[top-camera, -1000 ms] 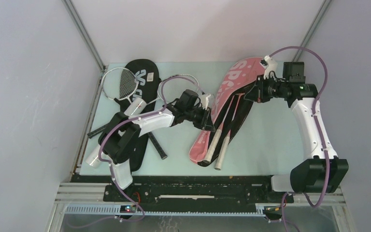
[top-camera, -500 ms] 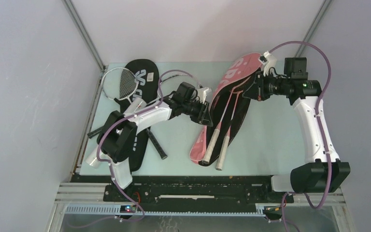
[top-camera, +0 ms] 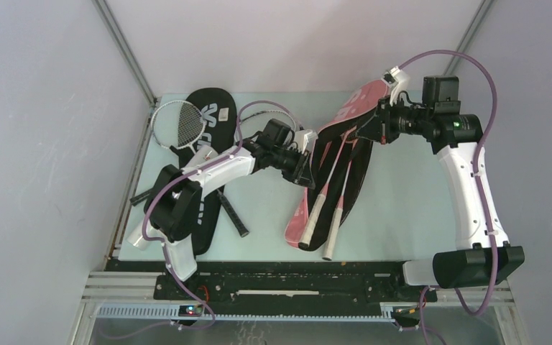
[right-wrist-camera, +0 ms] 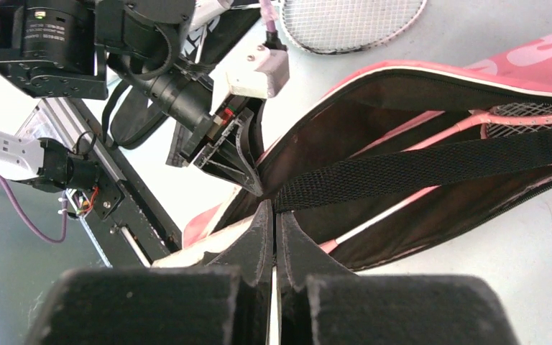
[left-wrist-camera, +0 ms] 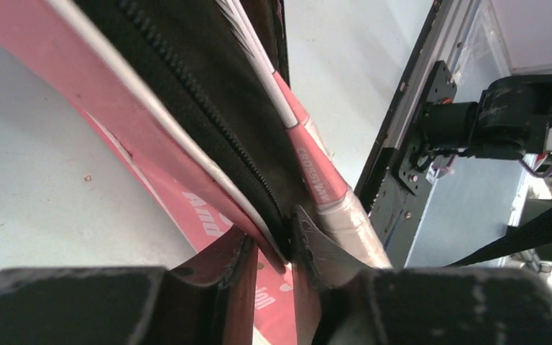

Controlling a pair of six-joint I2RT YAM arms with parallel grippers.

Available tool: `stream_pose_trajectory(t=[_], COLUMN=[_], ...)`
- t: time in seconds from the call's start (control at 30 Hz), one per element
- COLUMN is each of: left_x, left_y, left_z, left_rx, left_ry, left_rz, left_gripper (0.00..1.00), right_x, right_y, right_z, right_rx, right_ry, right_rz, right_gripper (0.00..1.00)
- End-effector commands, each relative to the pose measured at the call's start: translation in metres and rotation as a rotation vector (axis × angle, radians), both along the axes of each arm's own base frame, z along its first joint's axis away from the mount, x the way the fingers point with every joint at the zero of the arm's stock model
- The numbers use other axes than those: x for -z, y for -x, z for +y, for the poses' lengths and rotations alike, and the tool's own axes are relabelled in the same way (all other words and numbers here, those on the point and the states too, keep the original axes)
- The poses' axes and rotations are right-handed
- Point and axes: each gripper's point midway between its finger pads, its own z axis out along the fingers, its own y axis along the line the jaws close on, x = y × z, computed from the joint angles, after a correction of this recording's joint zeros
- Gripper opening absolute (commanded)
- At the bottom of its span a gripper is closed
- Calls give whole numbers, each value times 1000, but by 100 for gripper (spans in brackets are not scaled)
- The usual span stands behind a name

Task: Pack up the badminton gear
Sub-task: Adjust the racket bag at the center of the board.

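my left claw [top-camera: 303, 169] is clamped on the left rim of the pink racket cover [top-camera: 296, 220], near the middle of the counter [top-camera: 402, 215]. from my left wrist i see its fingers [left-wrist-camera: 233, 262] on either side of the pink edge and its black zipper. my right claw [top-camera: 371, 130] is pressed together on the same cover's far end, just where the black strap [right-wrist-camera: 431, 169] begins. that end hangs lifted off the counter while the near end lies on it. the cover gapes open between my two claws, with its black lining showing. two rackets [top-camera: 336, 224] lie inside it, their white grips poking out toward the near edge; one has a pink shaft. at the far left lies the black racket cover [top-camera: 210, 108], with the head of a white-framed racket [top-camera: 178, 123] overlapping its left edge. a long white tube [top-camera: 136, 237] sticks out from under my left arm at the near left corner.
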Motion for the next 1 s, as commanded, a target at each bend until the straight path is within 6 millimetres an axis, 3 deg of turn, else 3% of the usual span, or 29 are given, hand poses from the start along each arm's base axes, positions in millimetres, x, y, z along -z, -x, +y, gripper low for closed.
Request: stream_pose_trajectory(t=[0.0,0.2,0.37,0.57,0.7,0.83,0.97], left_x=[-27,-34,-46,-84,-108,-106,-87], left_y=[-2,-13,-22,-23,-6,13,10], left_z=[4,13,24,33,27,10,-1], left_rx=[66,73,47,52,113,183,173], left_ry=[35,18,10,54,98,90,35], left_rz=[-93,-183,-278,-488,-555,-570,-584], left_gripper=[30,46,60,79,88,89,90], right_x=[-41,-14,-7,-10,-5,-1,-3], right_y=[-3,-35,-43,-49,-52,-52,-51], right_z=[11,7,11,23,27,29,29], right_rx=[-5,94,105,104,114,109,103], right_ry=[-36,-24,-38,-37,-59,-67,-77], right_rz=[-128,-82,-66,-95,-56,-37,-32], right_gripper=[0,0,0,0,0,0,0])
